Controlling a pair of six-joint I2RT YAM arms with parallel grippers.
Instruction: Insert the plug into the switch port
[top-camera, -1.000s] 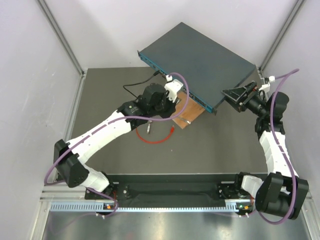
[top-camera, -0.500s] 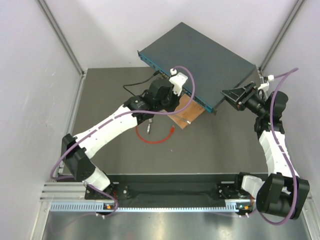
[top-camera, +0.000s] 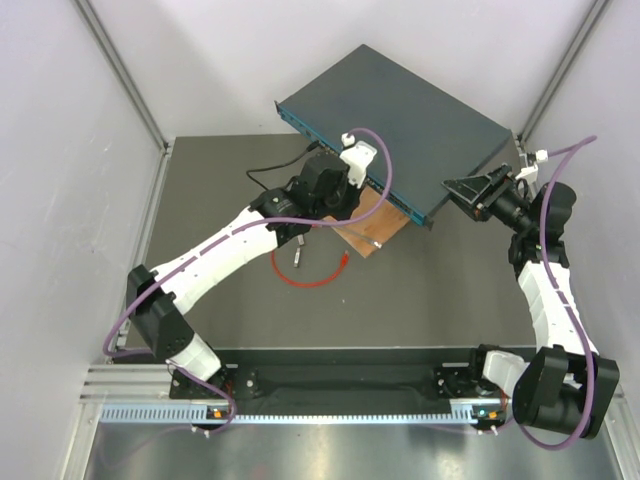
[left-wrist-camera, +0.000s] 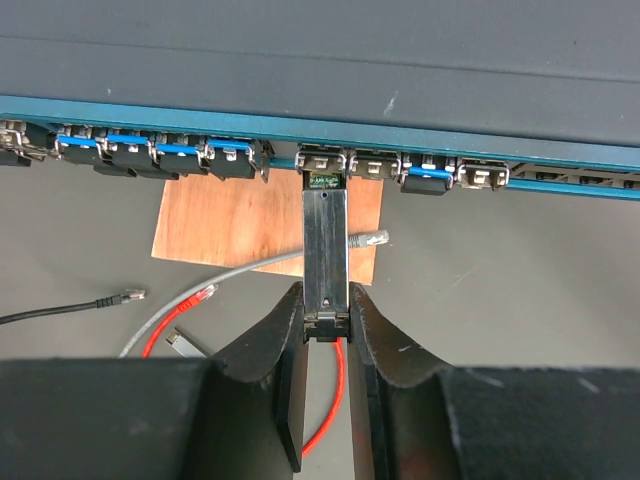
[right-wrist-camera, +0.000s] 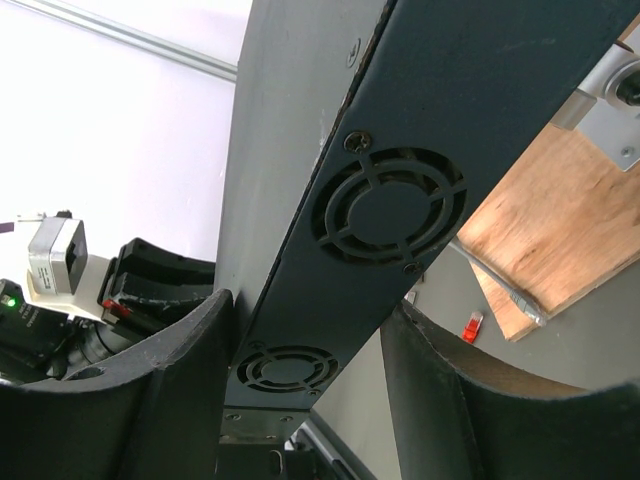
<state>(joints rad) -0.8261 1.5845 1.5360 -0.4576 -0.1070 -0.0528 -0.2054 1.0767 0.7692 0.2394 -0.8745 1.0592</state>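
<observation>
We see the left arm (top-camera: 215, 258) and the right arm (top-camera: 545, 292) built alike: white shells on the long links and chunky black joint housings (top-camera: 545, 395). A purple cable (top-camera: 118, 330) loops loosely along each arm. A white bracket (top-camera: 357, 158) sits at the left wrist. The left pincer (left-wrist-camera: 325, 305) and right pincer (right-wrist-camera: 308, 325) have matte black fingers, broad and curved.

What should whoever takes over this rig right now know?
Left gripper: shut on a black module, tip at a switch port.
Right gripper: looks clamped across the switch end.
The plug: the module in the left gripper, at a switch port.
Done: plug grasped and brought to a switch port.
To do: seat the plug fully in the port.
</observation>
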